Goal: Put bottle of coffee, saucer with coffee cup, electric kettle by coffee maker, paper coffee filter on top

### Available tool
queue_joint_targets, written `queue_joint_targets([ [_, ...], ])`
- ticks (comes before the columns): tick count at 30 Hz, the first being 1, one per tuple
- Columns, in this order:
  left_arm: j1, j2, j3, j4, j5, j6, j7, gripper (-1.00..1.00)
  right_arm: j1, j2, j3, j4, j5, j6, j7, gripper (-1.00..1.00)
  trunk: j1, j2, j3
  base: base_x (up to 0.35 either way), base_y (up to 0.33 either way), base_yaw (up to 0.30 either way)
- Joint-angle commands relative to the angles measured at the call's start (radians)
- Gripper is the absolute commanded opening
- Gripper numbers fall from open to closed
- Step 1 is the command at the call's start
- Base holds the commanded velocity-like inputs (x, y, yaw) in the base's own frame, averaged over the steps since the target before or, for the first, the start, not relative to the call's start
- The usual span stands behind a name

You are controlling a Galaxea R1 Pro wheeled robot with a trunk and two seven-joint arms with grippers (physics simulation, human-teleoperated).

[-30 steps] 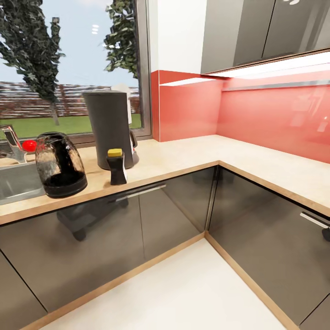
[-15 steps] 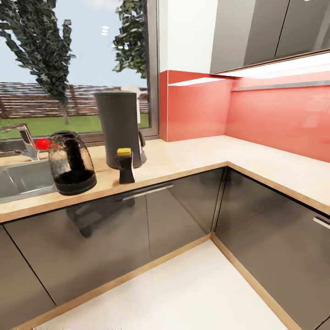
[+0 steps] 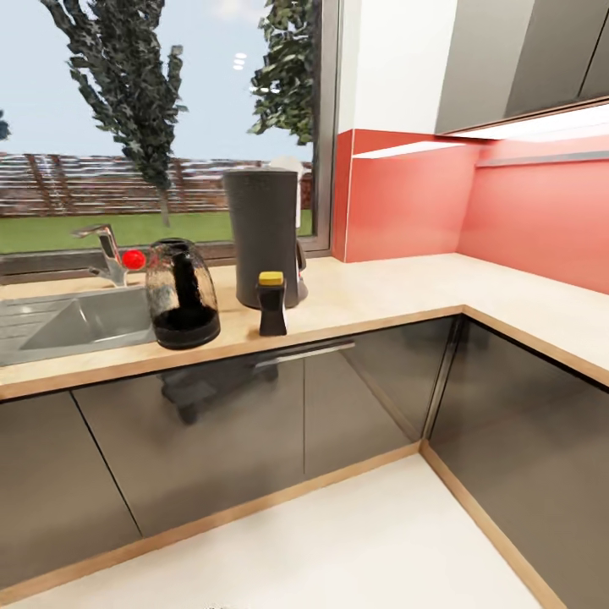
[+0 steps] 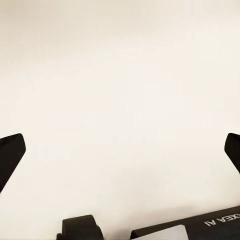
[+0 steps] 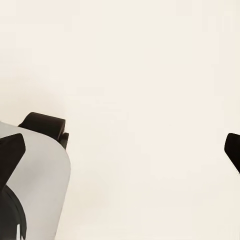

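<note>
On the kitchen countertop point(image 3: 381, 292) the tall dark grey coffee maker point(image 3: 262, 237) stands by the window. Touching or just in front of its base is the small dark bottle of coffee point(image 3: 271, 304) with a yellow cap. To its left sits the glassy dark electric kettle point(image 3: 180, 296). A pale shape point(image 3: 292, 167) shows behind the coffee maker's top; I cannot tell if it is the paper coffee filter. The saucer and coffee cup are out of view. My left gripper point(image 4: 120, 150) and right gripper point(image 5: 120, 150) are both open with nothing between their fingers, over a pale surface.
A steel sink point(image 3: 76, 321) with a faucet point(image 3: 106, 252) and a red knob point(image 3: 133, 259) lies left of the kettle. Glossy dark cabinets point(image 3: 254, 414) run under the L-shaped counter, with pale floor point(image 3: 355, 541) in the corner. Part of the robot's body point(image 5: 35, 185) shows beside the right gripper.
The whole head view has slid right, so the camera has turned left and more of the sink shows. The coffee maker, bottle and kettle keep their places on the counter.
</note>
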Motion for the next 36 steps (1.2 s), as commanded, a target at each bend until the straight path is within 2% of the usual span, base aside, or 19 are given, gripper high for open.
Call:
queue_joint_targets([
  [1,-0.001,0.000,-0.006,0.002,0.007,-0.003,-0.001,1.00,0.001,0.000,0.001,-0.001,0.005,-0.001,-0.001,1.00,0.000,0.000,-0.001,0.000,0.000,0.269],
  [20,-0.001,0.000,-0.006,0.002,0.007,-0.003,0.048,1.00,0.000,0.000,0.001,-0.001,0.005,-0.001,-0.002,1.00,0.000,0.000,-0.001,0.000,0.000,0.269],
  [24,-0.001,0.000,-0.006,0.002,0.007,-0.003,0.120,1.00,0.001,0.000,0.001,-0.001,0.005,-0.001,-0.007,1.00,0.000,0.000,-0.001,0.000,0.000,0.269],
  [32,-0.001,0.000,0.004,0.002,0.007,-0.003,0.139,1.00,0.001,0.003,0.003,0.000,0.005,0.000,-0.081,1.00,0.000,0.000,-0.001,0.000,0.000,0.269],
  [33,-0.001,0.000,0.016,0.002,0.007,-0.003,0.155,1.00,0.001,0.004,0.003,0.000,0.005,0.000,-0.085,1.00,0.000,0.000,-0.001,0.000,0.000,0.269],
  [34,-0.001,0.000,0.035,0.001,0.007,-0.003,0.204,1.00,0.001,0.004,0.004,0.000,0.005,0.000,-0.089,1.00,0.000,0.000,-0.001,0.000,0.000,0.269],
  [36,-0.001,0.000,0.044,0.001,0.007,-0.002,0.243,1.00,0.001,0.004,0.004,0.000,0.005,0.000,-0.091,1.00,0.000,0.000,-0.001,0.000,0.000,0.269],
])
